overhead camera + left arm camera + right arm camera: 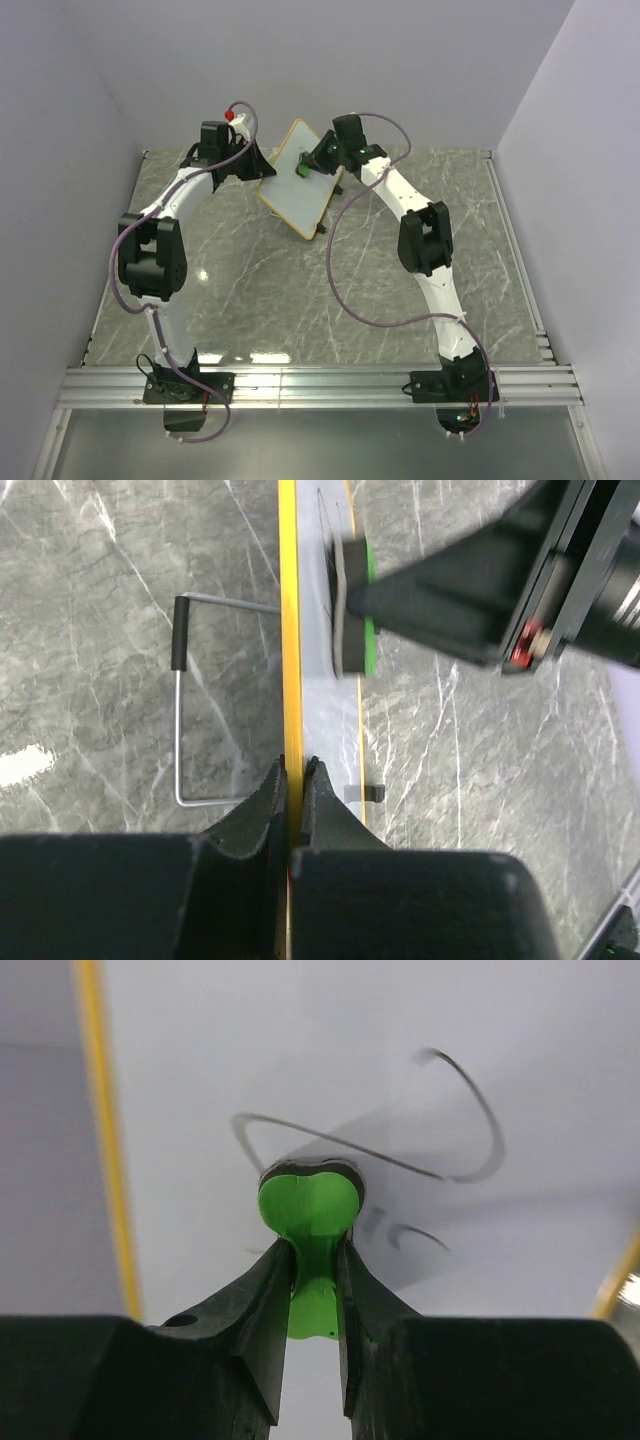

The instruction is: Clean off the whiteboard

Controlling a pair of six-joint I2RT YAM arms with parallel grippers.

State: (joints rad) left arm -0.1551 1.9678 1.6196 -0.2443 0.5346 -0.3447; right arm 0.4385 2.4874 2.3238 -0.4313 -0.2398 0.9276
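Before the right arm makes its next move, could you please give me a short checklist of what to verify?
1. Left end effector shut on the whiteboard frame: ok.
2. Right end effector shut on the green eraser: ok.
3. Eraser touching the board face: ok, as it seems.
4. Board face clean: not ok, black scribbles are there.
5. Whiteboard resting on the table: cannot tell.

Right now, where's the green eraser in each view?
Top external: eraser upper centre, on the whiteboard face, at the right pincer tip.
Left wrist: eraser top centre, seen edge-on against the board face.
Right wrist: eraser dead centre, pinched in the right pincer.
Shared landmark: the board's yellow frame.
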